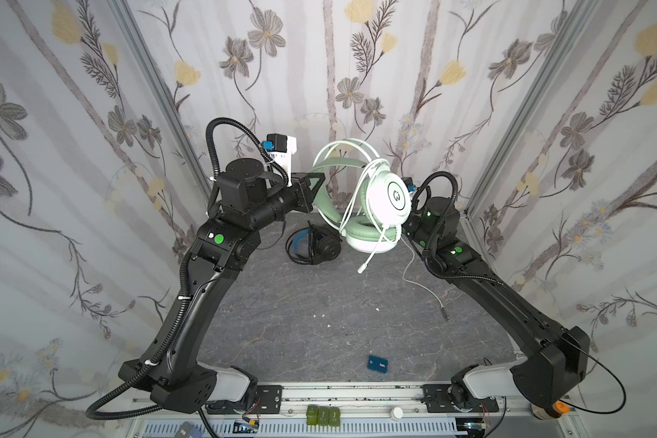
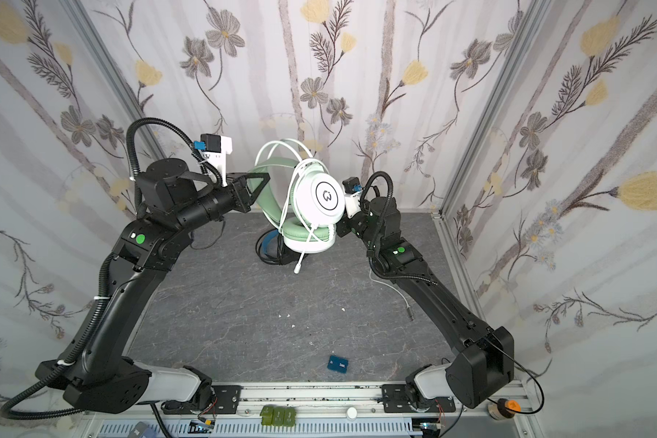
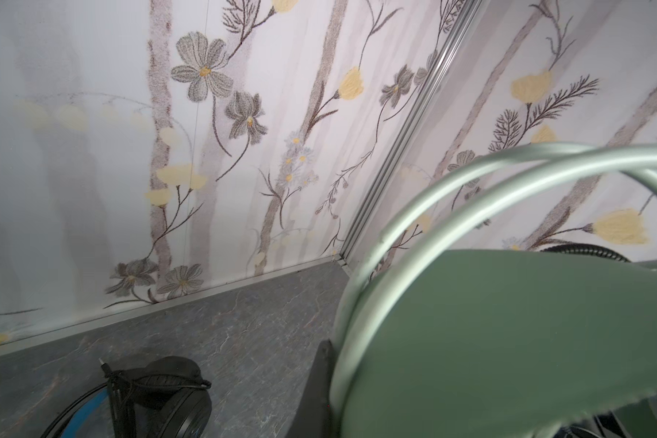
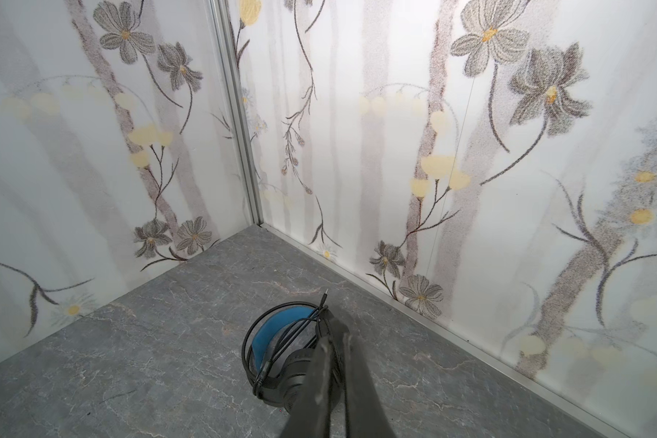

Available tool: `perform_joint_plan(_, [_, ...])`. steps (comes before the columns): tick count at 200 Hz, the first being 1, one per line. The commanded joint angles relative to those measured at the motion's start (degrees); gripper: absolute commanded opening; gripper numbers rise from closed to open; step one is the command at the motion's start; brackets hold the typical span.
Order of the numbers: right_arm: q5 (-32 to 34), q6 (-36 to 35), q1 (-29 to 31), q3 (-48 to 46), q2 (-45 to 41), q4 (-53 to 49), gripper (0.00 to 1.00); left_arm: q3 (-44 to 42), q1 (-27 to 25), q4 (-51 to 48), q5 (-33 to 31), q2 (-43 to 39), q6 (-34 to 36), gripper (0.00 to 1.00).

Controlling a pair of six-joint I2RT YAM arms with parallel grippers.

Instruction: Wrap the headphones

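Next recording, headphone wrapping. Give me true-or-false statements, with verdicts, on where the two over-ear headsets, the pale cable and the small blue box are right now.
1. The mint-green and white over-ear headset hangs above the grey marbled table, with the left gripper shut on its green headband. True.
2. The black over-ear headset with blue inner headband is lifted too. False: it lies at the back of the table.
3. The pale cable trails down to the table, where its plug lies. True.
4. The small blue rectangular box rests on the black headset. False: it lies alone near the front edge.
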Motion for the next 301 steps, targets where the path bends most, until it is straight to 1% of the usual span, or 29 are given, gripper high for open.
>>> perform_joint_plan(1, [-1.72,2.29,0.12,-0.46,0.7,2.48,0.1,0.91,-0.53,11.5,2.09,0.84,-6.81,0.0])
perform_joint_plan(37, [-3.34,3.45,0.82,-1.5,1.38,4.26,0.12,1.93,-0.83,19.29,0.29,3.2,-12.07,0.0])
perform_joint_plan(56, [-3.7,3.47,1.89,-1.58,1.88,4.67,0.13,4.1,-1.58,21.43,-1.75,5.44,-14.01,0.0])
perform_joint_plan(72, [-3.9,3.27,2.98,-1.7,1.93,4.73,0.13,6.4,-2.27,22.71,-4.31,7.55,-14.84,0.0])
perform_joint_plan(76, [-3.98,3.2,3.19,-1.82,3.56,4.77,0.13,6.82,-2.37,22.95,-5.13,8.07,-15.19,0.0])
perform_joint_plan(90, [-4.26,3.2,3.83,-2.36,3.89,5.44,0.13,8.09,-2.5,23.77,-7.89,9.59,-16.42,0.0])
perform_joint_plan(117, [-4.63,3.18,5.42,-3.56,3.9,5.63,0.09,9.15,-2.43,24.43,-14.19,11.33,-18.12,0.0])
perform_joint_plan(132, [-4.37,3.11,6.09,-4.56,3.46,5.43,0.06,10.09,-2.42,24.81,-15.8,12.44,-19.02,0.0])
perform_joint_plan(178, [-4.57,3.79,7.55,-7.72,2.73,4.17,0.01,13.52,-2.51,24.78,-19.38,15.81,-20.64,0.0])
perform_joint_plan(223, [-5.42,5.2,7.72,-10.78,2.7,3.95,0.01,14.85,-2.48,23.24,-23.64,17.39,-21.16,0.0])
perform_joint_plan(249, [-5.17,5.65,7.8,-12.13,2.74,3.83,0.02,13.9,-2.45,21.13,-25.97,17.67,-21.19,0.0])
perform_joint_plan(279, [-4.38,6.66,7.77,-12.12,3.01,2.56,0.02,10.36,-2.49,20.55,-29.02,17.96,-24.81,0.0])
perform_joint_plan(301, [-3.46,6.8,7.78,-11.74,2.8,2.12,0.03,9.95,-2.63,17.02,-32.6,18.76,-26.83,0.0])
